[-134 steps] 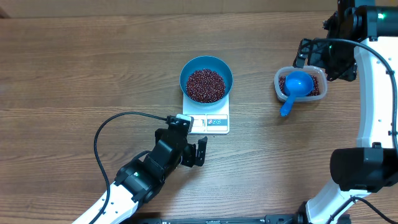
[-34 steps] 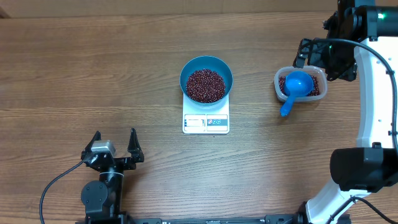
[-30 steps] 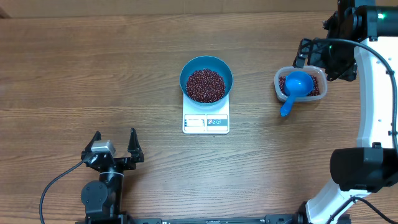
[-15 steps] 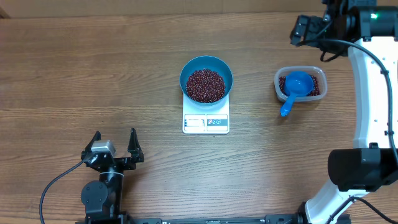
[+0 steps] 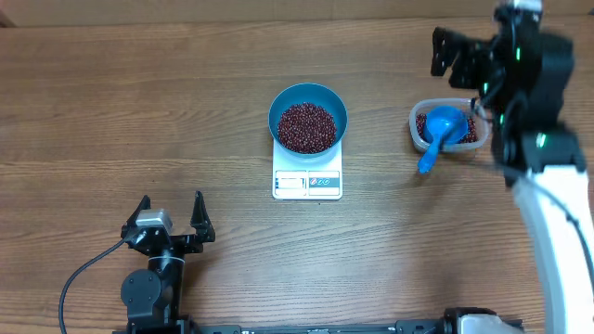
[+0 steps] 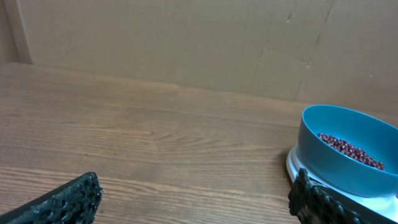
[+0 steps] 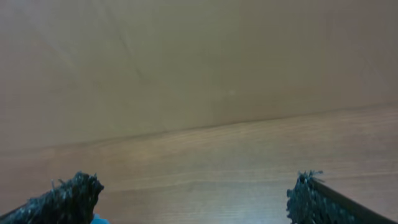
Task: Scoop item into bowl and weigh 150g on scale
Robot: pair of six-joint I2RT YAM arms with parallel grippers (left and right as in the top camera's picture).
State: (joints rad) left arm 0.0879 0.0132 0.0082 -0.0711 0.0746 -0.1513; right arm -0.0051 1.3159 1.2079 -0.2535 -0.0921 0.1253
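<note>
Overhead: straight down on table. Wrist views: low, level; left shares bowl with overhead.

Teal-blue bowl sits upright on the far end of the little white scale, display edge poking out toward the near side. Dark red-brown beans are heaped inside it.

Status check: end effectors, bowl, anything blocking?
Left end effector open, empty. Right end effector open, empty, by tub. Beans in bowl, bowl on scale. Scoop rests in tub; nothing blocking.
</note>
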